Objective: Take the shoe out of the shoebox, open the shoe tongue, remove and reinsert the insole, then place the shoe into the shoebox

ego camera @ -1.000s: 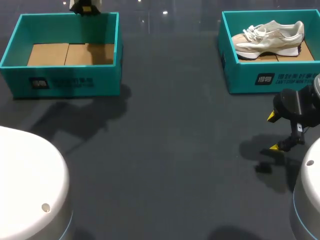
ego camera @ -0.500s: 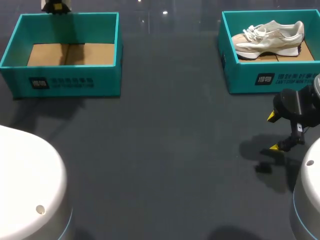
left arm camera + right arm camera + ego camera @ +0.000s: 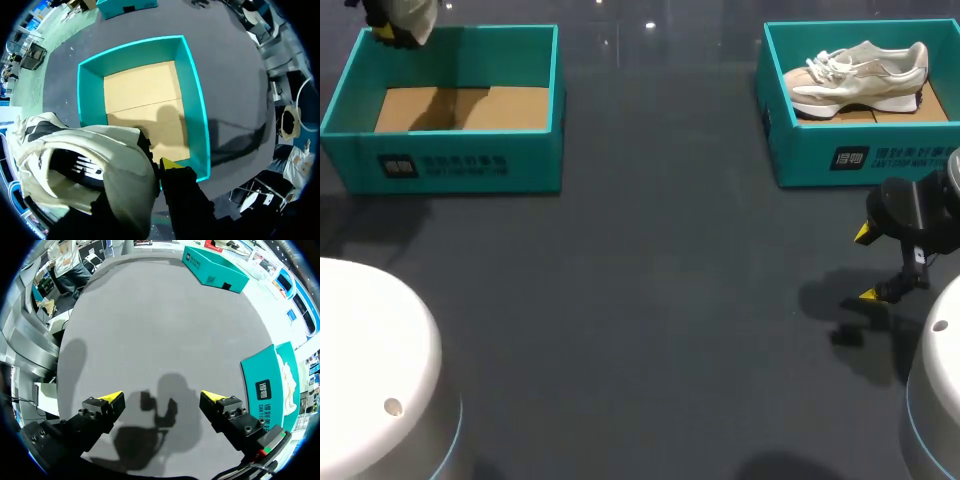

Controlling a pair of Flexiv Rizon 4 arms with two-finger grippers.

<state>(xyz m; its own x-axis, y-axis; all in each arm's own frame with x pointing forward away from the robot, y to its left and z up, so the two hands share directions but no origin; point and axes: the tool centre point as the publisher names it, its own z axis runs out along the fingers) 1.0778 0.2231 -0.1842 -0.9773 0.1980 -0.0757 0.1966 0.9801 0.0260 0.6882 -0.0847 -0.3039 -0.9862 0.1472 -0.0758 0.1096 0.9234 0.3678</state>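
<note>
Print on both boxes, some of it legible.
The left shoebox (image 3: 440, 165) and the right shoebox (image 3: 865, 158) each carried a dark logo square beside dark lines of characters on the front wall, mostly too small to read; the lifted shoe (image 3: 120, 150) bore a dark striped emblem on its side.

A robot test lab, it seems: a broad dark table (image 3: 150, 315) lies under the right claw (image 3: 162, 397), one teal shoebox (image 3: 262, 377) close beside it, a second shoebox (image 3: 212, 265) far ahead.
</note>
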